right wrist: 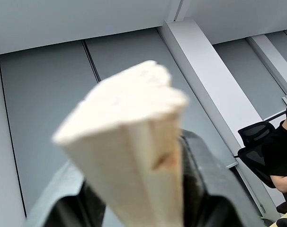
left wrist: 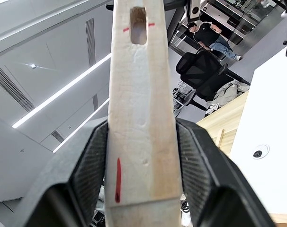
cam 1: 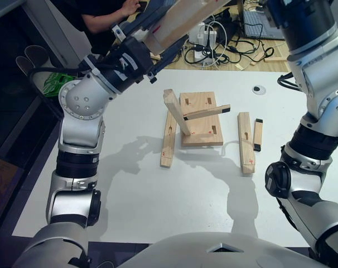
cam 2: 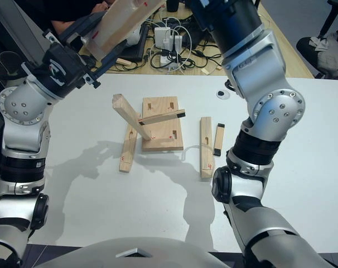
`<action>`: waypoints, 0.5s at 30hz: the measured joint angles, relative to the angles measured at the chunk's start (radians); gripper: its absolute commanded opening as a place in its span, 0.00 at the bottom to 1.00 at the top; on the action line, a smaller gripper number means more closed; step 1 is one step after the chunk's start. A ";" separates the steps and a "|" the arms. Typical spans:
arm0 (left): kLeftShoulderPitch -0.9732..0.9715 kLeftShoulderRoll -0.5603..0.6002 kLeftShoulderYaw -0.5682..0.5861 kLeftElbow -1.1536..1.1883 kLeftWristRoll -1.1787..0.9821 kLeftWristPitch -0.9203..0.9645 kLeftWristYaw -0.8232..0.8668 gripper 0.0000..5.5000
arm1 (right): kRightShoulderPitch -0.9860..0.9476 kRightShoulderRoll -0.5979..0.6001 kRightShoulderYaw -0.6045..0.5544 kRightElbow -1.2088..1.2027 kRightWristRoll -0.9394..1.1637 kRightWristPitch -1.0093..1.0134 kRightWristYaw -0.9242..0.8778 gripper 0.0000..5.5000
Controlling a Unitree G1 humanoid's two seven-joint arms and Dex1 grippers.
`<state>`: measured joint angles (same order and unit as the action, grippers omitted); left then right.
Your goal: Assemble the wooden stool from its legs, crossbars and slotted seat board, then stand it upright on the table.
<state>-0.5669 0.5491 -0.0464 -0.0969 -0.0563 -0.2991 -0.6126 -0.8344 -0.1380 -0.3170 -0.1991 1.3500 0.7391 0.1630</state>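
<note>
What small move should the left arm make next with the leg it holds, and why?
Probably let go of the held leg, clamped between the jaws of the left gripper, and leave it to the right gripper: it hangs high above the table, and the right gripper is closing on it.

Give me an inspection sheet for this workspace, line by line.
Surface: white table, flat.
Job's things: slotted wooden seat board lies flat. One light wooden leg stands tilted in it, with a crossbar jutting from its side. A second leg lies left of the board and a third leg right of it, with a short black-tipped bar alongside.
Clutter: small round disc near the table's far edge; green item off its left edge.
End effectors: left end effector is shut on a raised wooden leg. Right end effector is closing on the same leg.
Cables: cable tangle with a power strip on the desk beyond.
Surroundings: laptop on that desk.
</note>
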 measured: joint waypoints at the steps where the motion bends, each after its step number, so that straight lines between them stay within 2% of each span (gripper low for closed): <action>1: 0.001 0.000 0.000 0.000 0.000 -0.001 -0.003 0.38 | 0.004 -0.002 0.000 0.001 0.001 0.000 0.000 0.24; 7: 0.001 0.000 -0.001 -0.004 0.003 -0.002 -0.010 0.38 | 0.010 -0.019 0.003 0.004 0.001 -0.005 -0.002 0.23; 8: 0.001 -0.001 -0.001 -0.005 0.005 -0.001 -0.009 0.44 | 0.011 -0.018 0.004 0.004 0.001 -0.008 -0.004 0.23; 11: -0.003 -0.005 0.007 -0.004 0.028 -0.001 0.026 0.53 | 0.011 -0.008 0.001 0.006 0.002 -0.029 -0.025 0.18; 15: -0.015 -0.010 0.016 -0.002 0.069 0.001 0.075 0.65 | 0.011 0.004 -0.008 0.018 -0.024 -0.089 -0.063 0.18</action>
<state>-0.5819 0.5392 -0.0300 -0.0993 0.0123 -0.2985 -0.5379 -0.8233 -0.1337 -0.3252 -0.1815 1.3262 0.6506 0.1001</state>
